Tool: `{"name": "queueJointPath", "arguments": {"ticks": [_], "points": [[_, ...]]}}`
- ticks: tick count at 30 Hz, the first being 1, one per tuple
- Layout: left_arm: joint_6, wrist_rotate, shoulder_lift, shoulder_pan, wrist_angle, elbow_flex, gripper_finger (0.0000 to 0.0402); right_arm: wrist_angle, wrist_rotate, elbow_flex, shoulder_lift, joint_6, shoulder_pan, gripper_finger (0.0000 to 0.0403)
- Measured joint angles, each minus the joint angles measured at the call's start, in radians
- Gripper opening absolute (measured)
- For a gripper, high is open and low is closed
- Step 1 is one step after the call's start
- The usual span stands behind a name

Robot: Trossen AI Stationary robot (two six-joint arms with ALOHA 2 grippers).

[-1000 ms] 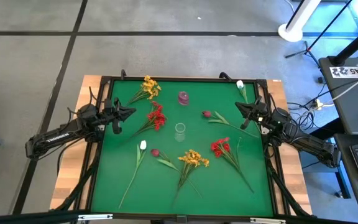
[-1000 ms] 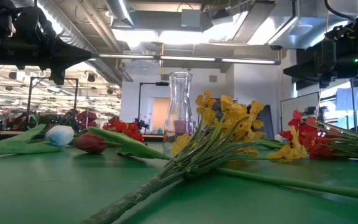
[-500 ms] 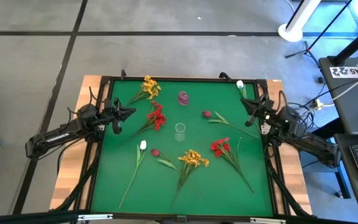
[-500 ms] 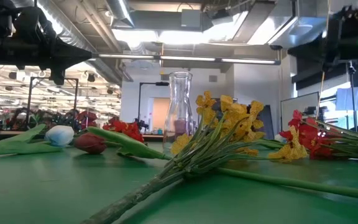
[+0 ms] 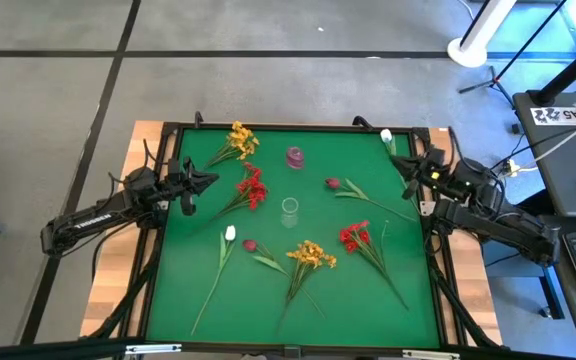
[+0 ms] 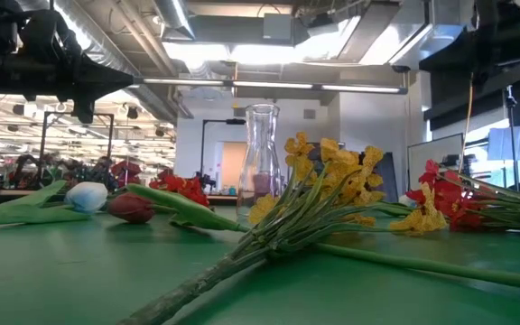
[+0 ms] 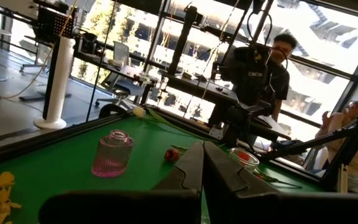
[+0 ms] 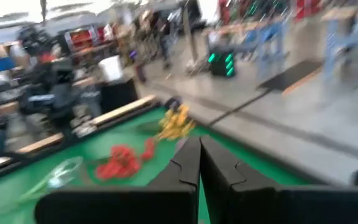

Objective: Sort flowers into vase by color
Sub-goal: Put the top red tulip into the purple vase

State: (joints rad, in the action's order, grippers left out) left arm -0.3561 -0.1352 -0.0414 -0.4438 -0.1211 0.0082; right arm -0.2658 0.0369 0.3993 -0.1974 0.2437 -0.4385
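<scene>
Green bench (image 5: 188, 280) strewn with flowers (image 5: 308, 256) lying flat around a clear vase (image 5: 289, 208) at centre, pink vase (image 5: 295, 156) just behind; left gripper (image 5: 204, 181) near left edge, right gripper (image 5: 409, 163) near right edge, jaws of both pressed together, empty

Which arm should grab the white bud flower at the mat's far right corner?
Right. Its claw hovers beside that white bud flower; the left claw sits across the green mat.
</scene>
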Motion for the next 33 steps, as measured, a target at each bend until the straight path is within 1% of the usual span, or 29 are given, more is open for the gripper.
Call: {"name": "queueJointPath", "arguments": {"ticks": [2, 5, 9, 12, 18, 20, 23, 25, 27, 29, 33], "points": [[0.000, 0.000, 0.000, 0.000, 0.000, 0.000, 0.0000, -0.006, -0.056, 0.005, -0.039, 0.039, 0.000, 0.0012], [0.000, 0.000, 0.000, 0.000, 0.000, 0.000, 0.0000, -0.004, -0.097, 0.017, -0.109, 0.065, 0.001, 0.0012], [0.000, 0.000, 0.000, 0.000, 0.000, 0.000, 0.0000, -0.003, -0.130, 0.060, -0.237, 0.067, 0.001, 0.0012], [0.000, 0.000, 0.000, 0.000, 0.000, 0.000, 0.0000, -0.061, -0.129, 0.134, -0.326, 0.063, 0.000, 0.0012], [0.000, 0.000, 0.000, 0.000, 0.000, 0.000, 0.0000, -0.368, -0.034, 0.344, -0.500, 0.046, 0.000, 0.0012], [0.000, 0.000, 0.000, 0.000, 0.000, 0.000, 0.0000, -0.456, 0.018, 0.408, -0.553, 0.046, 0.000, 0.0012], [0.000, 0.000, 0.000, 0.000, 0.000, 0.000, 0.0000, -0.573, 0.134, 0.473, -0.632, 0.038, 0.000, 0.0012], [0.000, 0.000, 0.000, 0.000, 0.000, 0.000, 0.0000, -0.620, 0.167, 0.494, -0.685, 0.019, -0.001, 0.0012], [0.000, 0.000, 0.000, 0.000, 0.000, 0.000, 0.0000, -0.662, 0.144, 0.497, -0.734, -0.012, -0.001, 0.0015], [0.000, 0.000, 0.000, 0.000, 0.000, 0.000, 0.0000, -0.683, 0.082, 0.495, -0.780, -0.038, -0.001, 0.0025], [0.000, 0.000, 0.000, 0.000, 0.000, 0.000, 0.0000, -0.685, -0.043, 0.495, -0.871, -0.075, 0.000, 0.0070]]}}
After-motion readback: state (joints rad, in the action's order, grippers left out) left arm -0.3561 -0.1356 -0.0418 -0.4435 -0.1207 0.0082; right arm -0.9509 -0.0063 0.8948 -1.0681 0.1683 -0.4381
